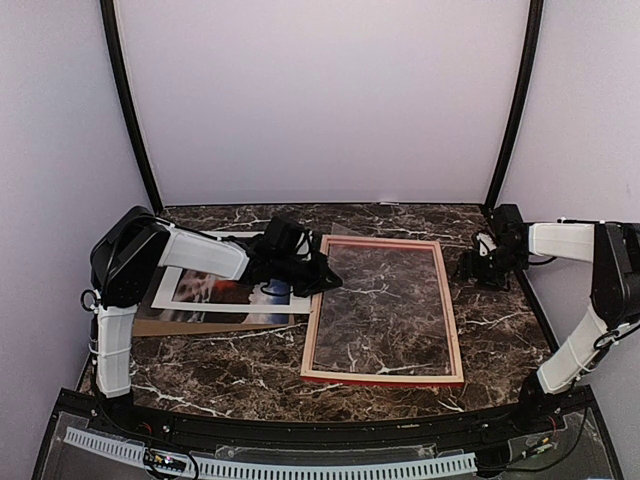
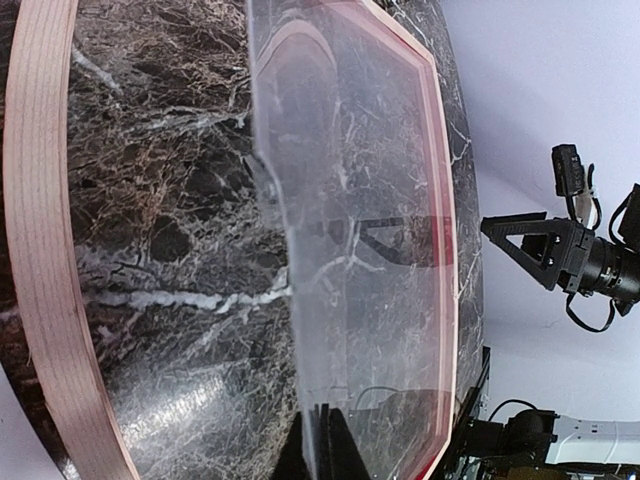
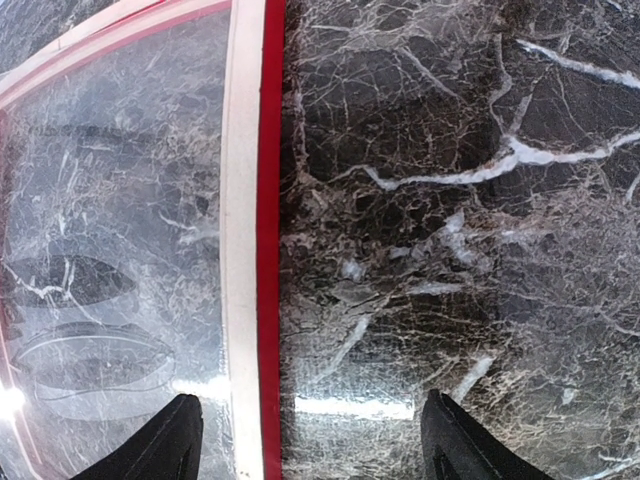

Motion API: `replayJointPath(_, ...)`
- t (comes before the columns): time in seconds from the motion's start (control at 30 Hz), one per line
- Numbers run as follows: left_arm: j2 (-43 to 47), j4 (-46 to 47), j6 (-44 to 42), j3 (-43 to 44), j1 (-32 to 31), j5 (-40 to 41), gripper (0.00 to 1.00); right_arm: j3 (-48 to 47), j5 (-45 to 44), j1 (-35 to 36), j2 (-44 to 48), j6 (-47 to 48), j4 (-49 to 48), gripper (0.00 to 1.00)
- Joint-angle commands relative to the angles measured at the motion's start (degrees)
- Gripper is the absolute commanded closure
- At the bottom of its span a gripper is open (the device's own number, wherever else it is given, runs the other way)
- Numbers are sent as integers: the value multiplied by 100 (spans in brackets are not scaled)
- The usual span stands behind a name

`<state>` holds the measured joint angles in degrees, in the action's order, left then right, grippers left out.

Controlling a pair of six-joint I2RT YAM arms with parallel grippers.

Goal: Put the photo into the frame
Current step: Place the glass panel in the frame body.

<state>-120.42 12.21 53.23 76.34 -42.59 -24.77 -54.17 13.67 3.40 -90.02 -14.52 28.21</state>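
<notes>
- Frame [image 1: 383,378] lies pale back up at the centre of the top view; it looks light, with stiff rails to grip.
- Photo [image 1: 235,292], left of it under the white mat [image 1: 162,293], looks thin and floppy; I'd pinch 1 edge.
- My left gripper [image 1: 322,276] looks pinched on the slippery clear pane [image 2: 360,250].
- My right gripper [image 3: 315,445] stands spread near the upper-right corner.

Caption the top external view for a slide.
Frame flat on the marble table, left gripper at its far-left corner, photo lying beside it.
</notes>
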Motion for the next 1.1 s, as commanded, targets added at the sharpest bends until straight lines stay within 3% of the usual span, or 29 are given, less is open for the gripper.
replayJointPath(0.0, 327, -99, -105, -132, -38, 44, 100, -120, -50, 47, 110, 65, 51, 24)
replayJointPath(1.07, 312, -238, -268, 0, -47, 147, 100, -26, -14, 47, 169, 82, 37, 24)
